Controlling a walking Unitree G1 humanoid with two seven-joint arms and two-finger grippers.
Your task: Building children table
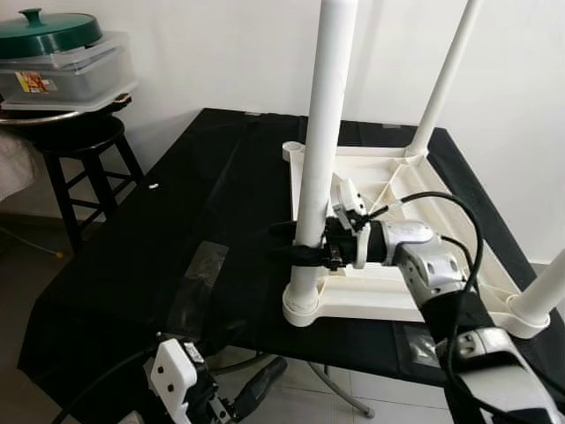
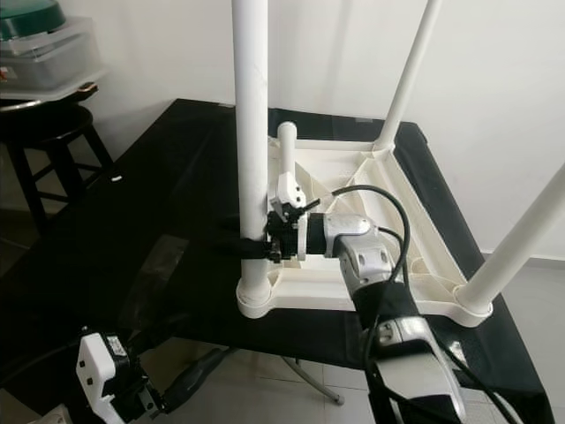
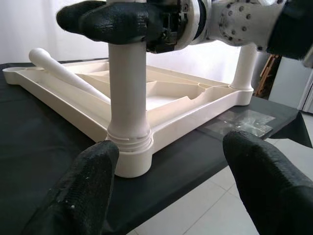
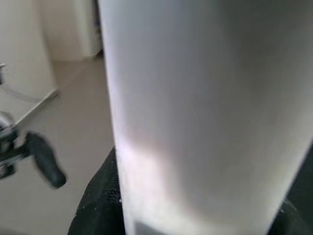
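Children's table (image 1: 402,291) is lying upside down on the black counter (image 1: 177,221), legs pointing up.
The right pincer (image 1: 305,243) is clamping the upright near-corner leg (image 1: 320,132) just above its socket; the left pincer (image 3: 171,186) is hanging wide in front of the counter edge, above its top.

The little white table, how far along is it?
Three legs stand upright in corner sockets of the upside-down tabletop. The right gripper is shut on the near leg, which sits in its socket. The fourth leg lies loose on the tabletop, its far corner socket unfilled. The left gripper hangs open in front of the counter edge.
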